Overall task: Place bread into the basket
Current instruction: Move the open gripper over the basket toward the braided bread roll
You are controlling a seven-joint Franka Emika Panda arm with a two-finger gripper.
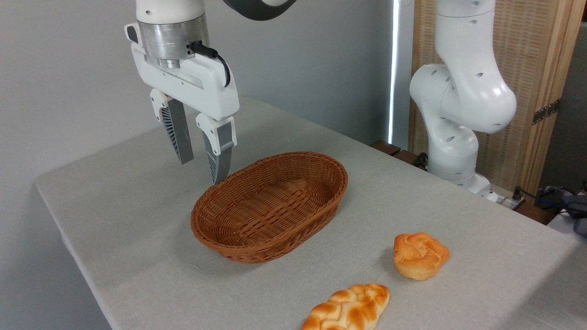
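The gripper [202,170] hangs above the tabletop [137,215] just left of the basket's [243,250] far rim, its two fingers spread apart with nothing between them. The bread [348,308], a glossy braided loaf, lies on the tabletop at the near edge, well apart from the gripper and in front of the basket, which holds nothing; a round knotted bun [420,255] sits just beyond and to the right of the loaf
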